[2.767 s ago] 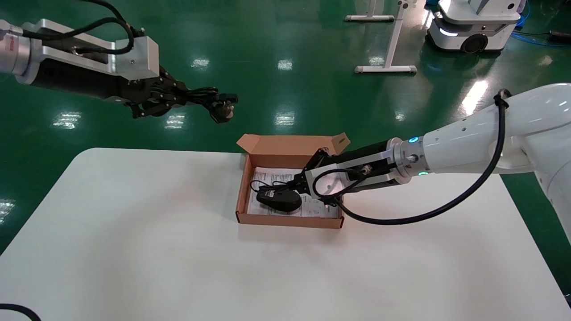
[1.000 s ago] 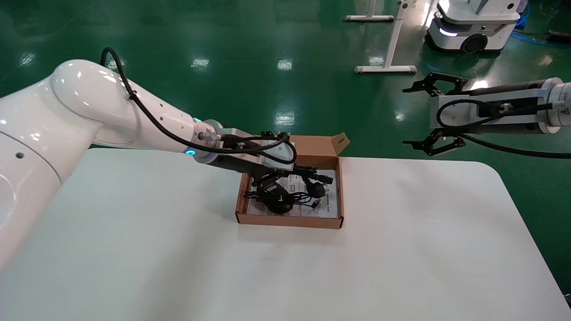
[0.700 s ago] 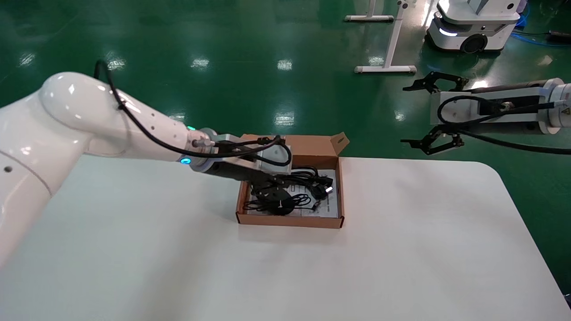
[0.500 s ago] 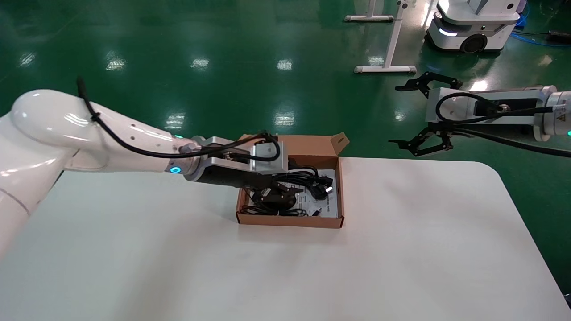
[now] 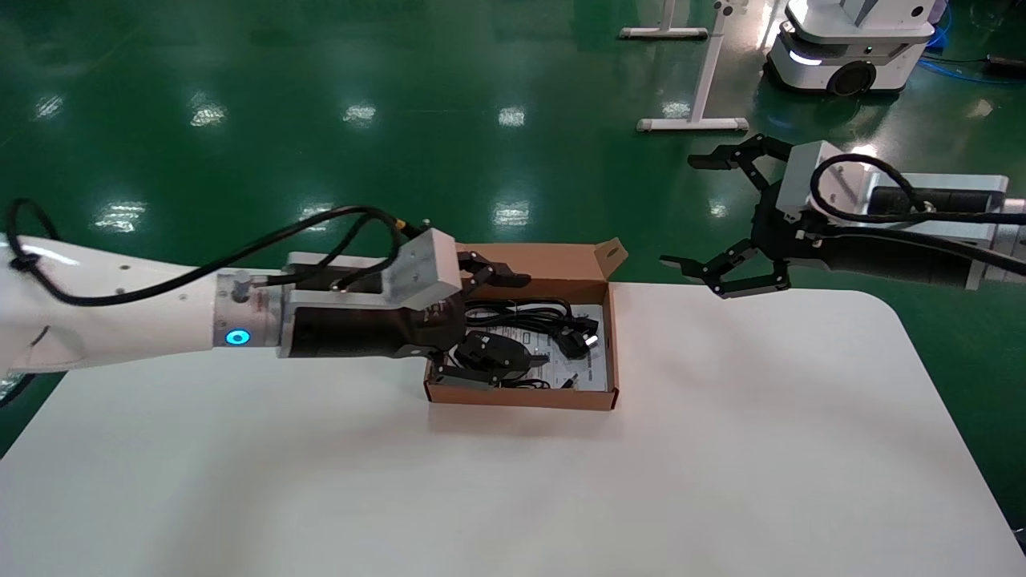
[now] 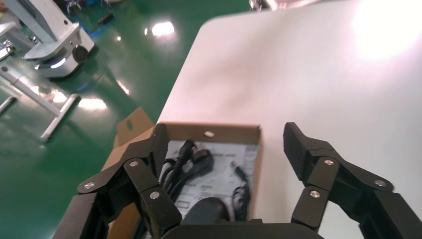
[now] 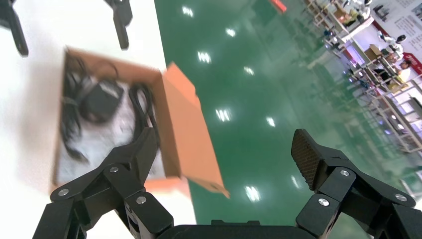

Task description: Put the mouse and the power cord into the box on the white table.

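Observation:
The brown cardboard box (image 5: 521, 397) stands open at the far middle of the white table (image 5: 481, 497). Inside it lie the black mouse (image 5: 493, 353) and, behind that, the coiled power cord (image 5: 533, 314) with its plug. My left gripper (image 5: 483, 328) hangs open at the box's left end, holding nothing. In the left wrist view the gripper (image 6: 226, 142) frames the box (image 6: 214, 132), the mouse (image 6: 209, 211) and the power cord (image 6: 191, 162). My right gripper (image 5: 685, 212) is open and empty, in the air beyond the table's far right edge. In its wrist view the gripper (image 7: 226, 144) looks across at the box (image 7: 186, 124).
A white mobile robot base (image 5: 842, 48) and white stand legs (image 5: 697, 122) are on the green floor behind the table. The box's flap (image 5: 561, 258) stands upright at its far side. The table's far edge runs just behind the box.
My left gripper has let go of the power cord in the box, opened and drawn back to the left. My right gripper has risen and opened.

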Action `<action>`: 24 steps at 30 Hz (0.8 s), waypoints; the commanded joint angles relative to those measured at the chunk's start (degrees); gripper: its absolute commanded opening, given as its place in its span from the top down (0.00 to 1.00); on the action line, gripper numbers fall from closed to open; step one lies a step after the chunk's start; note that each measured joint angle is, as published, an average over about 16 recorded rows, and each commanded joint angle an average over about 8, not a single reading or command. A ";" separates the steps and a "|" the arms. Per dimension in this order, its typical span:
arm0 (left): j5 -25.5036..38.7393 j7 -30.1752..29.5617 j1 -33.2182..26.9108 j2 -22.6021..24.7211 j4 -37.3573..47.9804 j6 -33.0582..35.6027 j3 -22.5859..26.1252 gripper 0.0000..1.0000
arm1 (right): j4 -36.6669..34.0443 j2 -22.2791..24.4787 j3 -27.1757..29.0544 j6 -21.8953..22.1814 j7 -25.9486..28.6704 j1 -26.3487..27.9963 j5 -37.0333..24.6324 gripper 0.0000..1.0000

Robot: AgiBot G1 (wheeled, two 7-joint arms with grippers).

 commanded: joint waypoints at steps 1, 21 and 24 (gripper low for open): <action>-1.50 -1.08 1.33 -1.46 -1.72 0.85 -1.44 0.00 | 2.45 0.83 0.77 -0.43 2.28 -1.64 1.46 0.00; -16.41 -11.75 14.56 -15.96 -18.79 9.32 -15.69 0.00 | 26.74 9.05 8.42 -4.74 24.93 -17.85 15.91 0.00; -18.65 -13.35 16.54 -18.14 -21.35 10.59 -17.82 0.00 | 30.38 10.28 9.56 -5.39 28.32 -20.27 18.07 0.00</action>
